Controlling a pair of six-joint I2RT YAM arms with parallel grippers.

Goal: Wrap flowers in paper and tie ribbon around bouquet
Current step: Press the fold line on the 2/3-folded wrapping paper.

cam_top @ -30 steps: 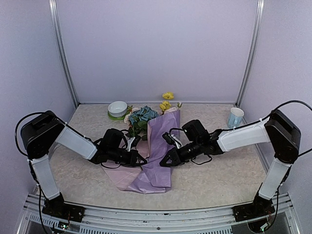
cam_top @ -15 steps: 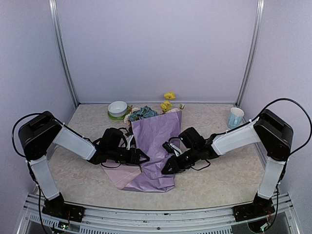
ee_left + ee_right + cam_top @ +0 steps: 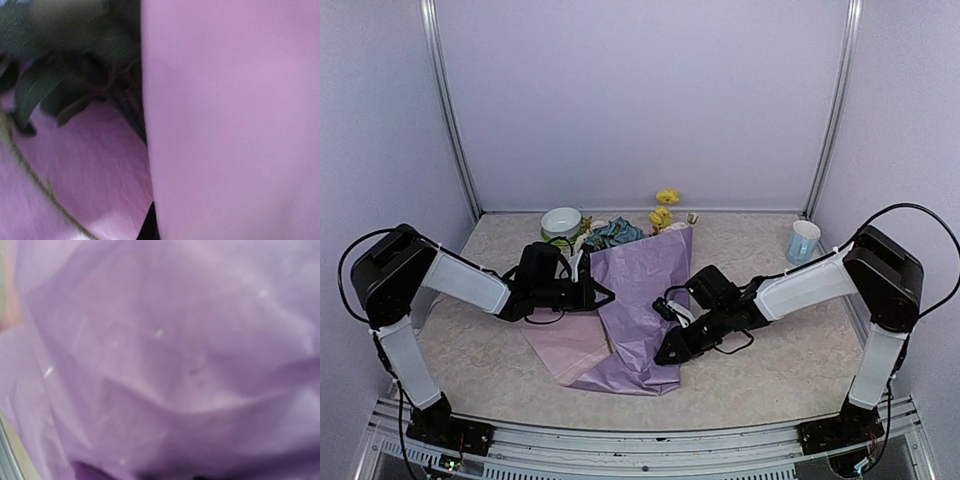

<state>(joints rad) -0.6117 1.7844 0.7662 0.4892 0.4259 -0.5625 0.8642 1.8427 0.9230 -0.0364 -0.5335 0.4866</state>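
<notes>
The top external camera sits high behind the bases of the left arm point(image 3: 450, 285) and right arm point(image 3: 810, 285). It looks forward and down from far enough back to take in the whole table point(image 3: 770, 375) and the back wall point(image 3: 640, 100). The left wrist camera is very near the paper point(image 3: 230, 120), facing a raised fold that fills its right half, with dark leaves of the flowers point(image 3: 60, 80) blurred at upper left. The right wrist camera is nearer still: the paper point(image 3: 170, 355) fills almost its whole frame, and a beige strip at the left edge may be the table. All three views share the paper point(image 3: 635, 300); the top external and left wrist views also share the flowers point(image 3: 613, 233).
</notes>
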